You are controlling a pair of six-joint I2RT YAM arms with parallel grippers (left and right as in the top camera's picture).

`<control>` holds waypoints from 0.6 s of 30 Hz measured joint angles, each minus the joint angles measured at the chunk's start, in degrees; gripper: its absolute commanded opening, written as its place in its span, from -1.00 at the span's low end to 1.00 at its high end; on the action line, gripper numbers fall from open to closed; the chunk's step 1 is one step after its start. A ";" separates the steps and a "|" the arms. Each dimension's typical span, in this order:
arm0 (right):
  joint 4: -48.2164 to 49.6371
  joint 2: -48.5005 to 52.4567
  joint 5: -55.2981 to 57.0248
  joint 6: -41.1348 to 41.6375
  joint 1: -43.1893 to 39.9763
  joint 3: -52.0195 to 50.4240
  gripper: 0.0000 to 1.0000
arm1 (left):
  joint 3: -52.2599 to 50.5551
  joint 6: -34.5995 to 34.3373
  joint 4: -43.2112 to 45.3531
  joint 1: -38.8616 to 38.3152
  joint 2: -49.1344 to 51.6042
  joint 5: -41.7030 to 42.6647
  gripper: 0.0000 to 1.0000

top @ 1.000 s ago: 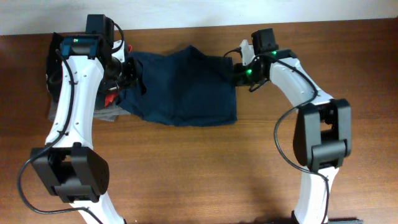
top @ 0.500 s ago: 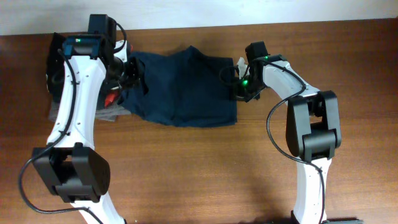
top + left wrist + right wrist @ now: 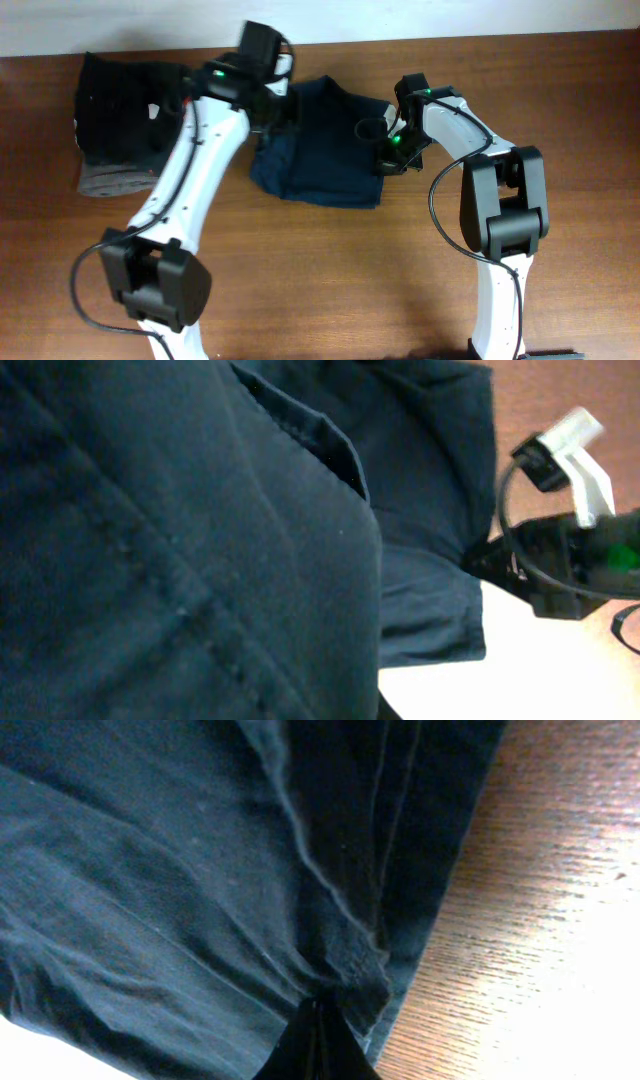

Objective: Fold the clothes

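Note:
A dark blue garment (image 3: 320, 150) lies bunched at the table's back centre. My left gripper (image 3: 272, 105) is at its left part and holds a fold of it lifted over toward the right. The cloth (image 3: 200, 540) fills the left wrist view and hides the fingers. My right gripper (image 3: 390, 155) is at the garment's right edge. In the right wrist view its fingers (image 3: 318, 1040) are shut together, resting on the blue cloth (image 3: 200, 870) near its hem.
A pile of dark folded clothes (image 3: 120, 110) on a grey piece (image 3: 110, 182) sits at the back left. The brown wooden table (image 3: 330, 270) spreads in front. My right arm (image 3: 570, 560) shows in the left wrist view, close beside the garment.
My left gripper has swung from the garment's left end toward the right, carrying that side of the cloth over; the garment is now narrower. The right gripper has moved slightly down the right edge.

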 measured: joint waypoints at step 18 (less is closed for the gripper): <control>-6.84 -0.02 1.42 -1.75 -0.17 0.04 -0.82 | 0.48 0.46 10.80 -11.10 11.41 -1.05 -0.20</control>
